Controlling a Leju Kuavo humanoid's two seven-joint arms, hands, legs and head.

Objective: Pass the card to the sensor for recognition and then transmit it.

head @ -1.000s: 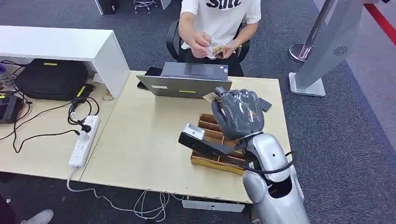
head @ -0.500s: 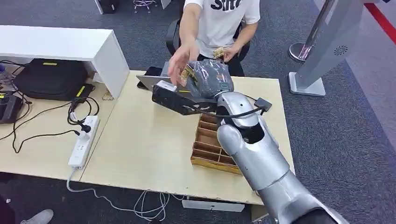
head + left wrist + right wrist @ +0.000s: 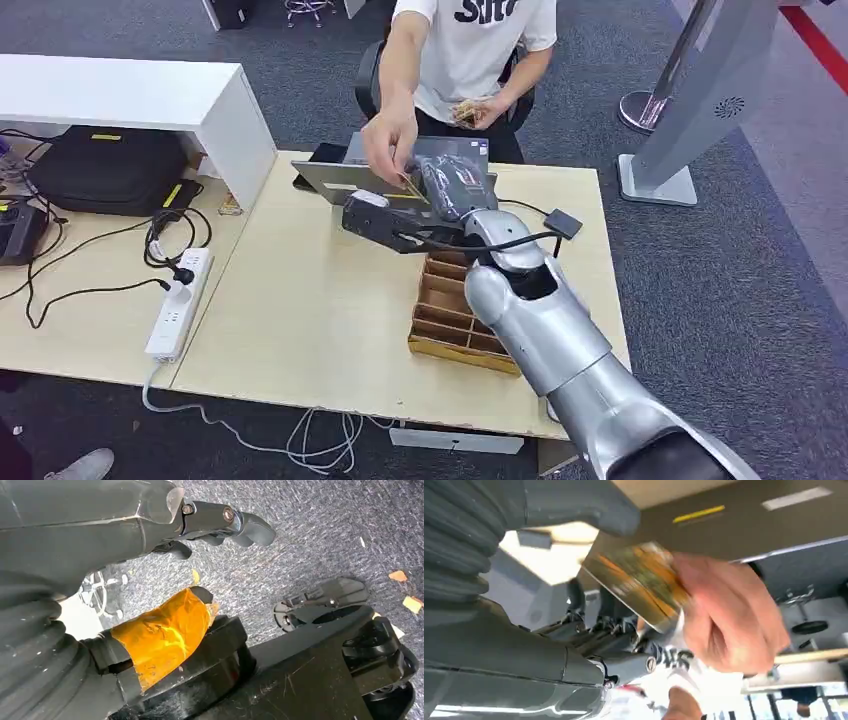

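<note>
Pale wood is what we see most of: the table (image 3: 300, 310) lies bare across its near-left half, open out to the front edge. A divided tray (image 3: 445, 310) sits just under our right forearm, near the right edge. At the far edge a laptop (image 3: 345, 180) stands between us and a seated person (image 3: 470, 50).

Our right hand (image 3: 450, 185) reaches over the laptop, and a person's hand (image 3: 390, 135) meets it there, pinching the card (image 3: 410, 183). In the right wrist view the card (image 3: 639, 582) is blurred, held by the person's hand (image 3: 729, 620), with our thumb above it and our fingers (image 3: 589, 635) spread below; we cannot tell whether we grip it.

Our left hand (image 3: 200, 525) hangs over carpet, fingers loosely apart, holding nothing.
</note>
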